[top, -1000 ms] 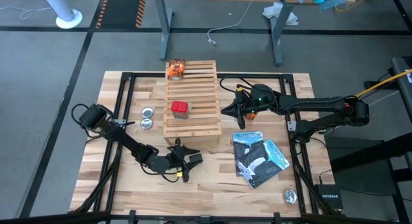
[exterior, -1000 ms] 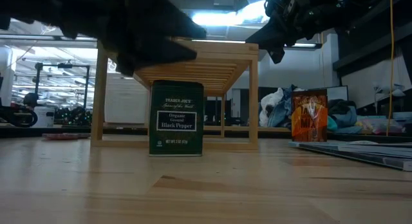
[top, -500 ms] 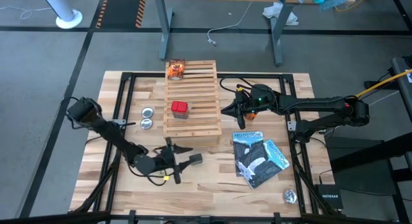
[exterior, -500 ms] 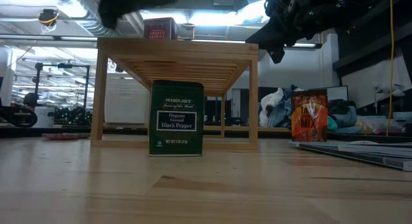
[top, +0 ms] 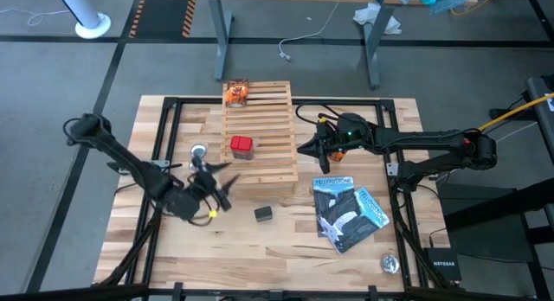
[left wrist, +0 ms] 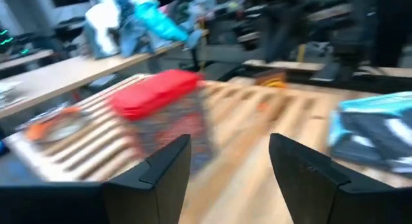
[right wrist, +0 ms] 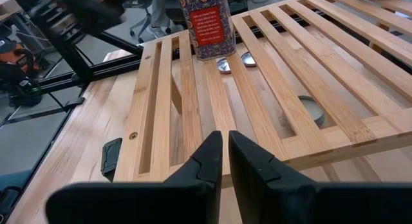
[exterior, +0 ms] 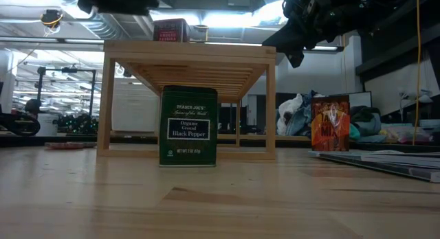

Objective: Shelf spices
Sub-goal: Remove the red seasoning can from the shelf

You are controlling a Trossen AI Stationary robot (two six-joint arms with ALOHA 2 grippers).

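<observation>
Having withdrawn leftward, the left pincer point(top: 210, 182) is spread and empty; the dark grey box point(top: 264, 214) is left unshelved on the surface point(top: 286, 240).

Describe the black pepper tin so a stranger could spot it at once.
Start at the wooden slatted shelf in the middle of the table. In front of its near edge, alone on the tabletop, stands the black pepper tin. It is dark green with a black label, unlike the red box up on the slats.
</observation>
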